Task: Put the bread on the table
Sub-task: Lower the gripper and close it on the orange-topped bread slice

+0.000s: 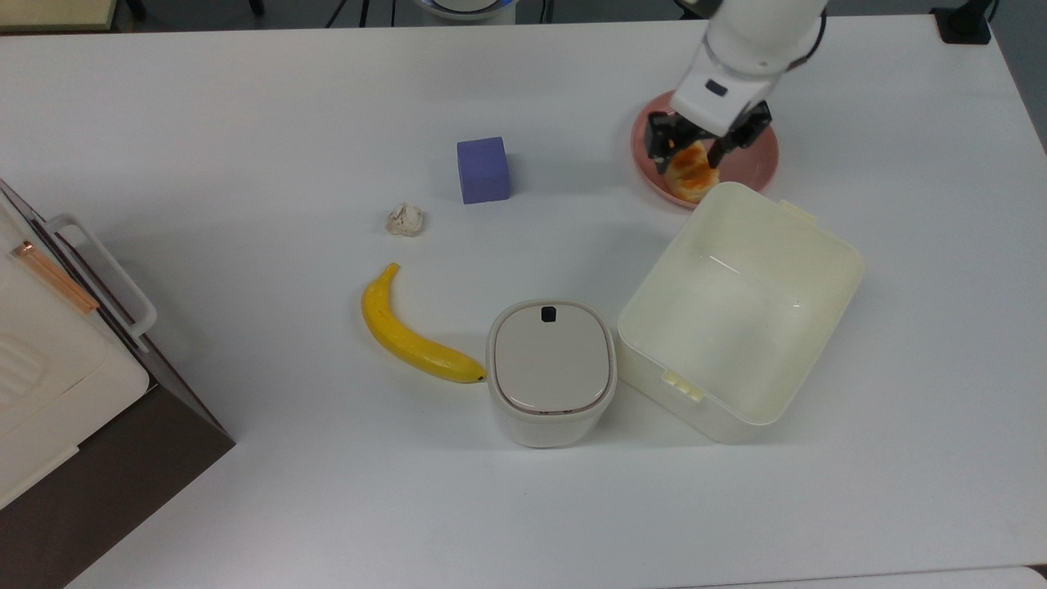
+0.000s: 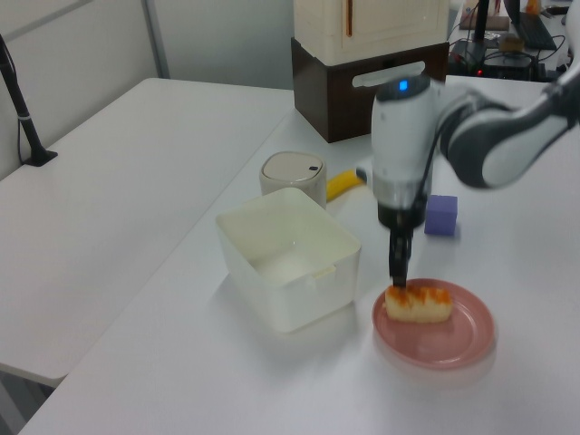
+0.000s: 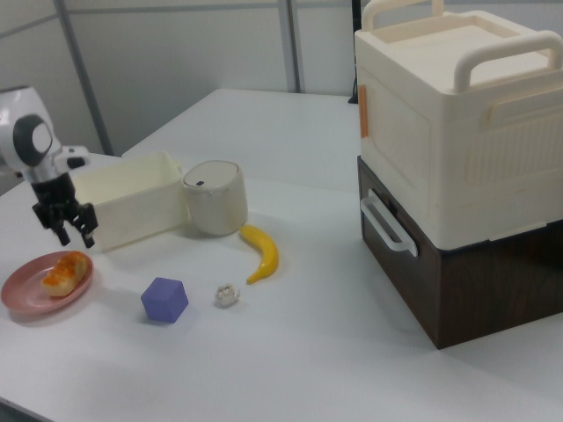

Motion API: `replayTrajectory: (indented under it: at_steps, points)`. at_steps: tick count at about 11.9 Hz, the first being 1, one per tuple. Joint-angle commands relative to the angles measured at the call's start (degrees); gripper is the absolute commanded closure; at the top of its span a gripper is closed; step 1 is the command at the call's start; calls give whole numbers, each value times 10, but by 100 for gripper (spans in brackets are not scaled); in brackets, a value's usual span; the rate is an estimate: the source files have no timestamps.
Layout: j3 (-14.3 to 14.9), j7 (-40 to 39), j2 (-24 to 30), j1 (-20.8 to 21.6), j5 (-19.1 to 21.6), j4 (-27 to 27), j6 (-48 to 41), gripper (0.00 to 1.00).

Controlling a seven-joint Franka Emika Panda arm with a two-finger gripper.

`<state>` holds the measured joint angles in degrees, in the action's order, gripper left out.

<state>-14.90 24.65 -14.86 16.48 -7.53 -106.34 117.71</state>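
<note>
The bread (image 1: 694, 176) (image 2: 419, 304) (image 3: 66, 272), a pale-sided bun with a glossy orange top, lies on the round pink plate (image 1: 754, 159) (image 2: 453, 343) (image 3: 25, 297) at the far right of the top view. My gripper (image 1: 695, 141) (image 2: 397, 276) (image 3: 72, 233) hangs just above the bun, open, its dark fingers either side of the bun's far end and holding nothing. The white table (image 1: 245, 123) carries everything.
An open cream box (image 1: 654, 368) (image 2: 290, 290) stands right beside the plate. Nearby are a lidded round canister (image 1: 550, 370), a banana (image 1: 409, 331), a purple cube (image 1: 483, 169) and a small whitish lump (image 1: 405, 219). A cream-and-brown cabinet (image 3: 466, 158) fills the top view's left edge.
</note>
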Motion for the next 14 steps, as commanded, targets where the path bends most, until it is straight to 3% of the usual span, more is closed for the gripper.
replayTrajectory:
  at_steps: [1,3,4,6,9,14]
  points:
    - [20,-87,40,-38,12,5,-59,30]
    - [37,-97,40,-35,13,5,-59,24]
    - [33,-90,39,-31,15,3,-60,15]
    - [23,-78,30,-11,40,-2,-56,11]
    - [2,-33,6,16,42,-14,-42,10]
    - [1,-12,-39,34,35,-13,-4,10]
